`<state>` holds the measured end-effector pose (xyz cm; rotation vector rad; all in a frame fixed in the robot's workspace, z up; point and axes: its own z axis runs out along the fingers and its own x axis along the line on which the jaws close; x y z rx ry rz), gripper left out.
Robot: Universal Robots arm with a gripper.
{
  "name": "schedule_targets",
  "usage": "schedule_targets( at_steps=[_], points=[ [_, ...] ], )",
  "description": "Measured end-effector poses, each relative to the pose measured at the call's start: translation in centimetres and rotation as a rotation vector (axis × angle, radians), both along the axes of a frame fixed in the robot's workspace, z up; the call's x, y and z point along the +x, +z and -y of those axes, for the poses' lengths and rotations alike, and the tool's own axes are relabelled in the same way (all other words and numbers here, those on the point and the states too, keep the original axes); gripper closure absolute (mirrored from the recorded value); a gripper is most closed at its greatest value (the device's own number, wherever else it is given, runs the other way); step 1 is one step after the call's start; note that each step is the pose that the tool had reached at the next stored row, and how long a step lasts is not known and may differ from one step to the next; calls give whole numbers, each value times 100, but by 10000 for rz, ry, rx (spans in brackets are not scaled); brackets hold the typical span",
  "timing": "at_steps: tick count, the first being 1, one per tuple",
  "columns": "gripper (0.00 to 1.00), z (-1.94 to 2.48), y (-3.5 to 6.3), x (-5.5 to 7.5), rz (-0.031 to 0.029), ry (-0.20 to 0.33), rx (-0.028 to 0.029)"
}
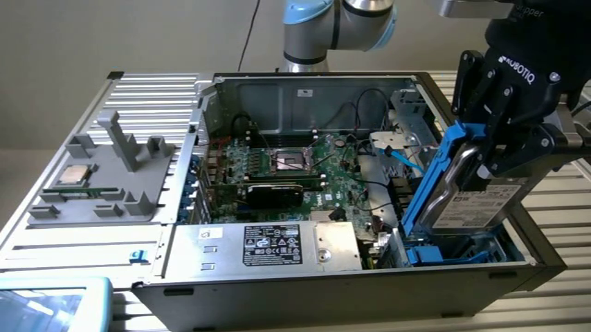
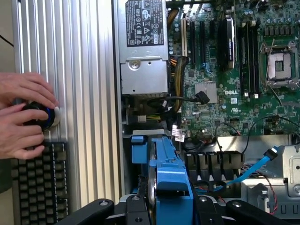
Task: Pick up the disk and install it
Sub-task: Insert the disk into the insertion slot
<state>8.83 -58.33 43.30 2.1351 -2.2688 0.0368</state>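
At the exterior view's left, a grey holder [image 1: 129,149] on the slatted metal table top carries a small square chip [image 1: 74,174]. In the middle, the open computer case [image 1: 277,97] shows its motherboard [image 1: 295,166] and, in front of it, the silver power supply [image 1: 277,245]. Towards the exterior view's right the picking-up is plainly done: the gripper [image 1: 506,155] has its fingers pinched on the disk [image 1: 469,207], clamped across the flat faces near the upper end. The drive hangs clear of any surface, standing on edge and tilted, with its blue carrier edge facing the motherboard. By my reading the installing is what is left. The disk's lower end sits just above the blue-railed drive bay [image 1: 452,254] in the case's corner at the exterior view's right. I cannot tell whether it touches the rails, but it is not seated. In the wrist view the blue carrier runs straight out from between the fingers toward the case, while a person's hands [image 2: 23,117] rest on a dark round knob [image 2: 40,117] beside a keyboard [image 2: 40,183], outside the case
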Motion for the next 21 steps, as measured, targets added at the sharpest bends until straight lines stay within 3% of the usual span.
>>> schedule_targets(
  at_steps=[4,9,21],
  points=[
    [63,3,-1,-11,16,68,81],
    [63,14,-10,-15,19,105,117],
    [63,30,-47,-16,38,162,122]
  ],
)
